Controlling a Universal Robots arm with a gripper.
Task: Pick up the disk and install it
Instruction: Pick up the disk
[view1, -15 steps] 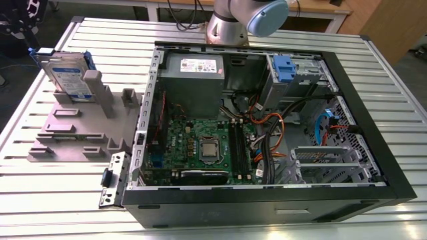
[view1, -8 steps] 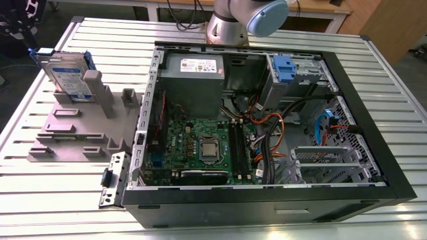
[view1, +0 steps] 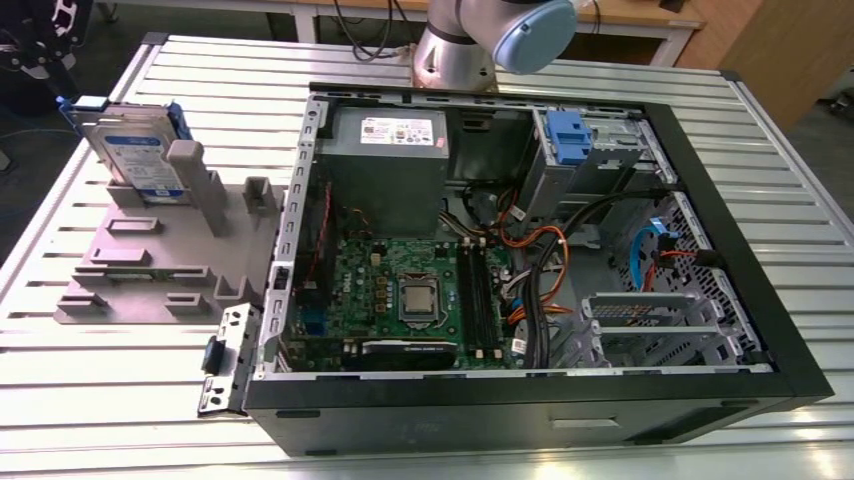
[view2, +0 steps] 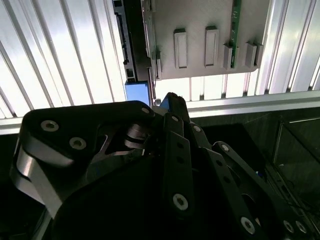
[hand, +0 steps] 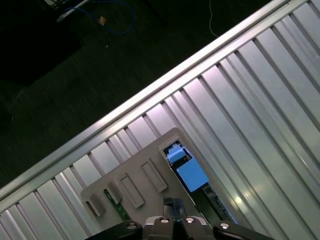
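Nearest the camera, in both wrist views, the claw (view2: 170, 100) is showing its tips together and is holding nothing. It is hanging high above the tabletop (view1: 107, 400), clear of everything.

Beyond it, the disk (hand: 186, 172) is standing on edge in a slot of the grey holding fixture (view1: 147, 270). The fixture is sitting on the tabletop, on the exterior view's left of the open computer case (view1: 534, 412). The disk is not yet picked up.

In my judgement, you are facing these risks:
- The claw is arriving closed over a narrow slot, so it could strike the disk's top edge or the fixture posts.
- The blue carrier tab is sticking out at the disk's end. A grip on that plastic alone could flex and let the disk tilt and bind in the slot.
- Loose cables (view1: 534, 250) are lying across the case interior and could snag a carried disk.

The exterior view is giving you the disk's label face, the robot arm (view1: 494, 40) behind the case and the blue-fronted drive bay (view1: 570, 135). The wrist views are giving you the disk edge-on from above and the claw's line to it.
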